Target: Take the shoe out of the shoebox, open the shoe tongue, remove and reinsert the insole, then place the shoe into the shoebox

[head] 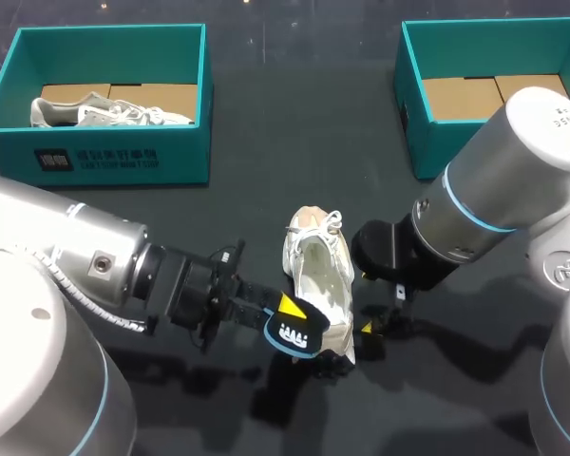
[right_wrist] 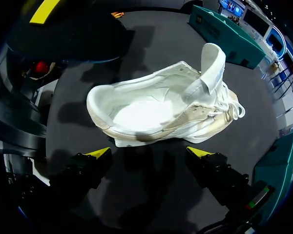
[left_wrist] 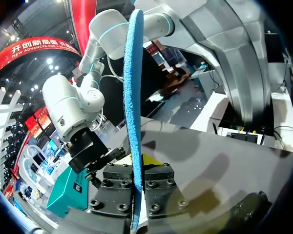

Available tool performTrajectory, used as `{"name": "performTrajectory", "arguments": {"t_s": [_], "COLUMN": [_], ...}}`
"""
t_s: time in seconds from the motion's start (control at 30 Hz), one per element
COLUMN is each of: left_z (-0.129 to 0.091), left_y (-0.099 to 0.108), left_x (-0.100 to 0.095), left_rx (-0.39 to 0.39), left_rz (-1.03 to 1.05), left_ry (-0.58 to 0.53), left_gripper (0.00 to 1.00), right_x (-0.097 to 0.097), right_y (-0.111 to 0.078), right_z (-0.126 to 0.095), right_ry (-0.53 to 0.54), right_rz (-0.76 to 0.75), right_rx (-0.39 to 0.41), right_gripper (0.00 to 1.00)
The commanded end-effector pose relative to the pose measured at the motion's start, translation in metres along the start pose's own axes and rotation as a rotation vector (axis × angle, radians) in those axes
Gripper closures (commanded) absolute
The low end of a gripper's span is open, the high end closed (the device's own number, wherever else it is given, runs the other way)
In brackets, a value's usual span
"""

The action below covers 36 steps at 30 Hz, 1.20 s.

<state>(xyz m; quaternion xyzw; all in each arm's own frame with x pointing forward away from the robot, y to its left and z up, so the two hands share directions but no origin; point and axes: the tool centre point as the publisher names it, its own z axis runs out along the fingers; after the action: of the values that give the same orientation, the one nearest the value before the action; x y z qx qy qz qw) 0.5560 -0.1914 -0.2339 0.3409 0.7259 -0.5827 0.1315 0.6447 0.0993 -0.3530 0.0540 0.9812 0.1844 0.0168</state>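
One white shoe (head: 320, 275) lies on the table (head: 266, 190), and the right wrist view looks into it past its raised tongue (right_wrist: 212, 63). One blue insole (head: 294, 336) is clamped edge-on in the left gripper (left_wrist: 138, 165). The right gripper (right_wrist: 149, 153) stands spread beside the shoe. Behind are two teal boxes. The left shoebox (head: 114, 157), with white print on its front, holds another pale shoe (head: 104, 112). The right shoebox (head: 429, 150) stands well apart from it.

White-and-beige shoe (head: 320, 275) is being shown on black table (head: 294, 142); blue, white-printed insole (head: 294, 334) and teal boxes (head: 171, 157) are being seen.
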Motion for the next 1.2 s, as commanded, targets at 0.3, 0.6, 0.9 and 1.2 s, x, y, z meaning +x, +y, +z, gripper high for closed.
{"name": "performTrajectory", "arguments": {"t_s": [0.3,0.6,0.9,1.2], "left_z": [0.013,0.019,0.025,0.030], "left_y": [0.013,0.016,0.024,0.033], "left_x": [-0.001,-0.005,-0.008,-0.010], "left_rx": [0.024,0.045,0.046,0.076], "left_rz": [-0.023,-0.030,-0.044,-0.046], "left_ry": [-0.013,-0.029,-0.034,-0.042], "left_gripper": [1.00,1.00,1.00,1.00], "right_x": [0.001,0.001,0.001,0.001], "right_y": [0.000,0.000,0.000,0.000], "right_z": [0.001,0.001,0.001,0.001], "right_ry": [-0.002,-0.002,-0.002,-0.002], "right_rz": [0.000,0.000,0.000,0.000], "right_rx": [0.001,0.001,0.001,0.001], "right_gripper": [0.00,0.00,0.00,0.00]}}
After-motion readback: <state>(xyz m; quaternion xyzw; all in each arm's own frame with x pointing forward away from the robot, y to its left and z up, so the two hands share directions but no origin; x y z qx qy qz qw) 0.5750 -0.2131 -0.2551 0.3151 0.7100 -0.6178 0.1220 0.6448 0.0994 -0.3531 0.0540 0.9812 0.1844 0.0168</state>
